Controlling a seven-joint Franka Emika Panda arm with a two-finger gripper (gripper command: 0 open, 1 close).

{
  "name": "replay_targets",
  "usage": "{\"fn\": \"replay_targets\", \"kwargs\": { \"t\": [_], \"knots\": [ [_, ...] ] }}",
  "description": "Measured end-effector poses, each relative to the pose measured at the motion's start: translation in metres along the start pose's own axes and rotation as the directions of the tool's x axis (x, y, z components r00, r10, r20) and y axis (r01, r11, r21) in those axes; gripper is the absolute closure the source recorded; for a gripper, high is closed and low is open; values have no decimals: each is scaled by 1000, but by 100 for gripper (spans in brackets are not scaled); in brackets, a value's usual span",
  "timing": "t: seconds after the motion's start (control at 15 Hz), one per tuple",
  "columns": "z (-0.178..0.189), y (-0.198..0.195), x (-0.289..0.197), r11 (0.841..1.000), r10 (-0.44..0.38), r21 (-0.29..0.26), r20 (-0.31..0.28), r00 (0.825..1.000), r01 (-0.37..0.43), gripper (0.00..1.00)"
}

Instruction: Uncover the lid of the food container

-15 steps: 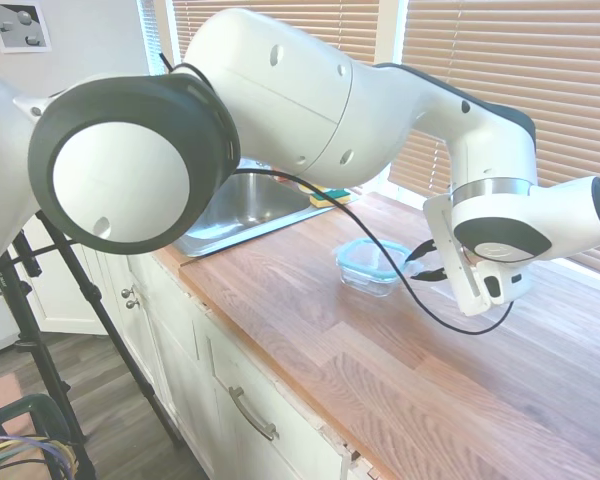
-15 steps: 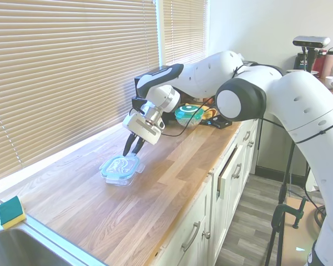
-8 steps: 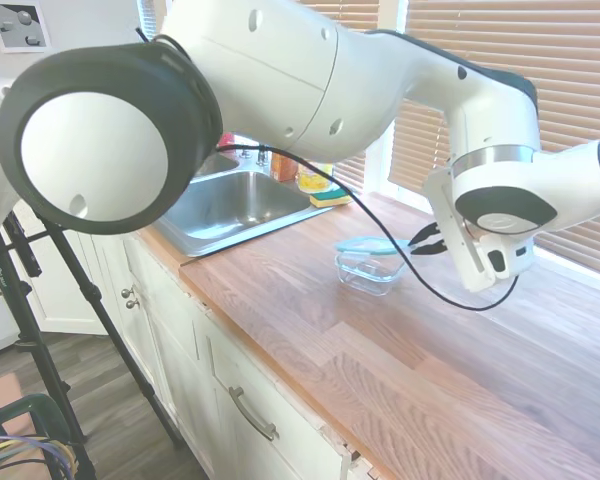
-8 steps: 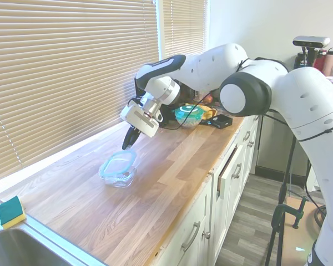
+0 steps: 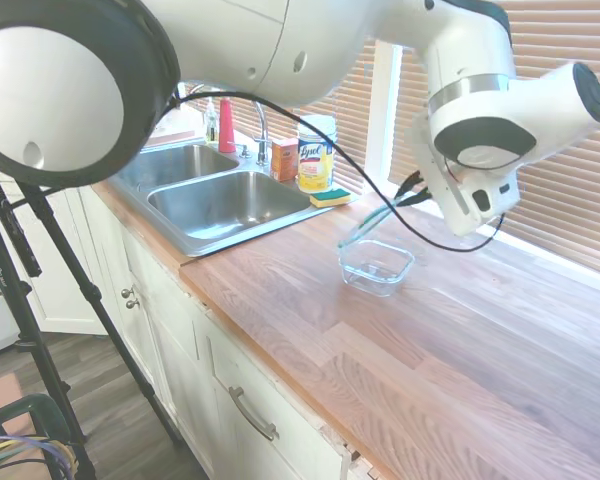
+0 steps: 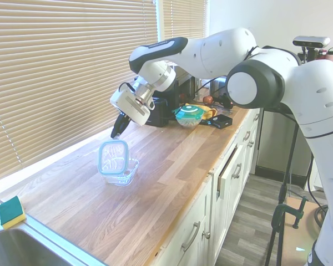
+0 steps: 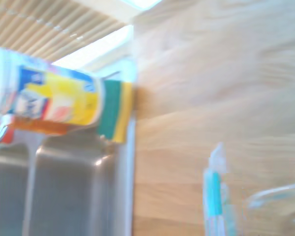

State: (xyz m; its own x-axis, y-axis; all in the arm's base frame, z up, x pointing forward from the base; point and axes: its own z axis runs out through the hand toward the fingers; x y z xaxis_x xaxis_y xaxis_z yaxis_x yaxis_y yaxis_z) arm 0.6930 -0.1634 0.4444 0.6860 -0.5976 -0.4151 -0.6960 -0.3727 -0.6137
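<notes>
As the lid (image 6: 113,157) is held tilted steeply above the food container (image 6: 122,172), gripped at its upper edge by the end effector (image 6: 118,129), whose fingers are closed on the rim, the container is seen standing open on the table (image 6: 172,166). A slip is judged possible, since only a narrow edge is pinched; the lid could drop back onto the glass. The exact finger contact is hard to make out, and the wrist view is blurred, showing the lid only as a teal strip.
</notes>
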Motion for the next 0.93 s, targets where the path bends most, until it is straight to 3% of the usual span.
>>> {"fn": "replay_targets", "kwargs": {
  "t": [0.6, 0.73, 0.93],
  "knots": [
    [55, -35, -61, 993, -84, -76, 66, 994, 89, 100],
    [65, -35, -69, 990, -96, -99, 57, 994, 102, 100],
    [78, -32, -86, 976, -151, -157, -10, 989, 148, 100]
  ]
}}
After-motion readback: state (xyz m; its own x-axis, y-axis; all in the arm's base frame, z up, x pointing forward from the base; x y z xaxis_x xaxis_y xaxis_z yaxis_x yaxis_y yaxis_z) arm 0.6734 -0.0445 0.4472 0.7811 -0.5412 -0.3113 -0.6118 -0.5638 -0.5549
